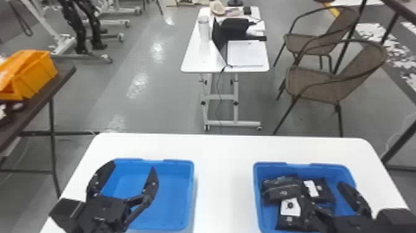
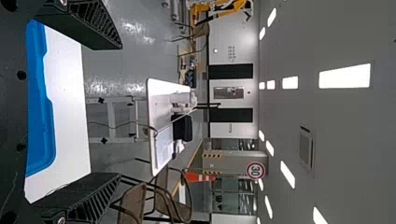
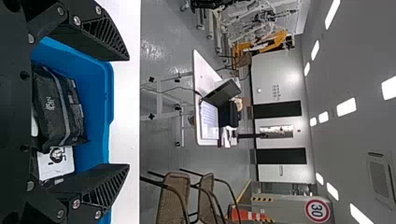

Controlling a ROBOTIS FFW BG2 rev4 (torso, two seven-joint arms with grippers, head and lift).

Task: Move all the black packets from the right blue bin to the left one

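Black packets [image 1: 280,189] are piled in your right blue bin [image 1: 328,166], on the front white table [image 1: 223,148]. Your left gripper [image 1: 133,166] is over the left blue bin [image 1: 191,186] on that table, fingers spread wide, nothing between them. Your right gripper [image 1: 325,195] is at the right bin, fingers well apart, gripping nothing; can't tell if it touches a packet. In your way: bin walls around the pile, packets overlapping.

Beyond the table you've got a white desk [image 1: 192,55] with a laptop [image 3: 222,94], and brown chairs [image 1: 318,85] beyond its right part. Left of the table: orange crate [image 1: 38,72] on a dark table [image 1: 63,68].

Head view gives you both bins plus that crate. Right wrist view adds, far beyond the table, a round red-rimmed sign [image 3: 317,210], an orange cone [image 3: 240,214] and ceiling lights [image 3: 346,107].
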